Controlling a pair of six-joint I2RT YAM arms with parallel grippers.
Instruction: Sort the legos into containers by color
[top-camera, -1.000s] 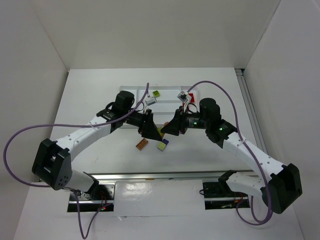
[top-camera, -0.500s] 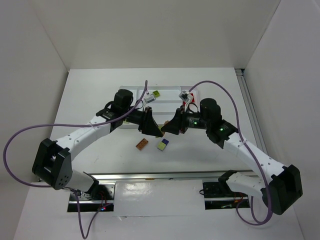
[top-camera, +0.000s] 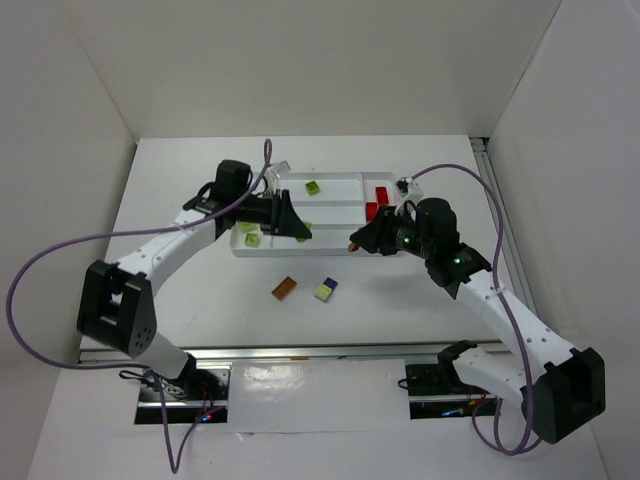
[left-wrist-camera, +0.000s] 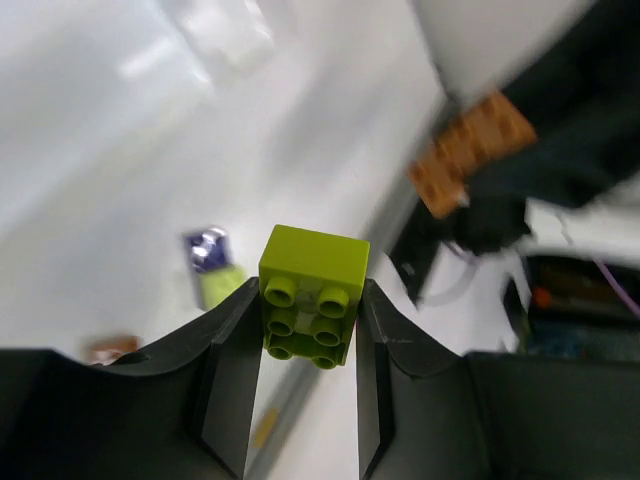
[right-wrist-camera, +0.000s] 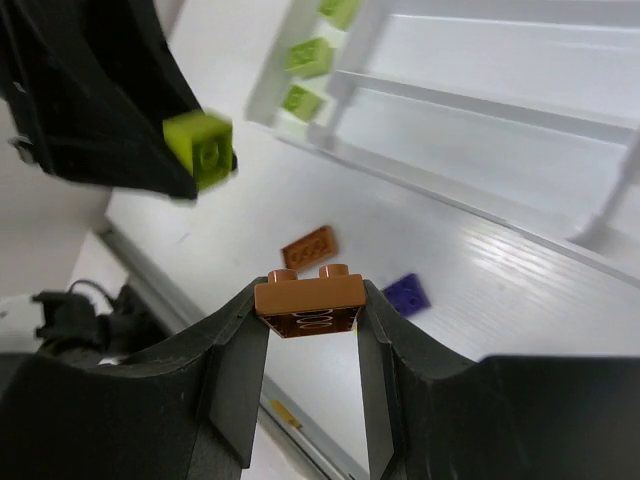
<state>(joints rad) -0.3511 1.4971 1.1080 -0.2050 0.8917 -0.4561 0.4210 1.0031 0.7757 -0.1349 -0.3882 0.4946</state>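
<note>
What has just changed is the grip. A second ago the left gripper (left-wrist-camera: 312, 305) stood wide over the loose pieces in front of the tray. Now its jaws have closed to a narrow gap on a small lime green studded plastic brick (left-wrist-camera: 314, 268), pinched squarely between the two fingers. The right gripper (right-wrist-camera: 310, 297) is clamped tight on a thin brown-orange plastic plate brick (right-wrist-camera: 310, 303), as it was before. We read that as both picks done and the carrying begun.

Against the earlier top view, both arms have moved level from over the table in front and swung apart. The left one has gone to the left part of the flat white rectangular plastic tray (top-camera: 330, 175), the right one to the tray's near edge toward its right end. The tray, half hidden before, now shows its load: lime green bricks (top-camera: 250, 237) in the left end section (one more sits in the far long section) and red bricks (top-camera: 381, 193) near the right end. On the white table (top-camera: 180, 310) a second brown-orange brick (top-camera: 285, 287) and a purple brick (top-camera: 330, 285) with lime green against it lie unmoved. Our guess is that the held lime piece belongs with its fellows at the left.
</note>
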